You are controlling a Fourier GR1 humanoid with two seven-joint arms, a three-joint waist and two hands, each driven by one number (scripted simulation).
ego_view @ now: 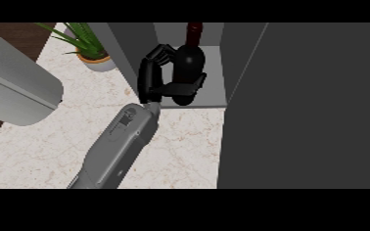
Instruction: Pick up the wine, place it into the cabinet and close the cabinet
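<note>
The wine bottle (pixel 189 61) is dark with a reddish neck. It stands upright inside the open grey cabinet (pixel 213 90), near the front of the compartment floor. My left hand (pixel 150 80) reaches in from the lower left and is shut on the bottle. The palm is on its left side, the fingers (pixel 162 53) curl round the far side and the thumb (pixel 184 84) lies across the near side. I cannot tell whether the bottle's base touches the floor. The cabinet door (pixel 303 107) stands open at the right. My right hand does not show.
The open door fills the whole right side of the view and hides what lies behind it. A potted plant (pixel 90 49) stands just left of the cabinet. A large pale grey rounded object (pixel 25 88) sits at the left edge. Marble counter (pixel 180 147) lies in front of the cabinet.
</note>
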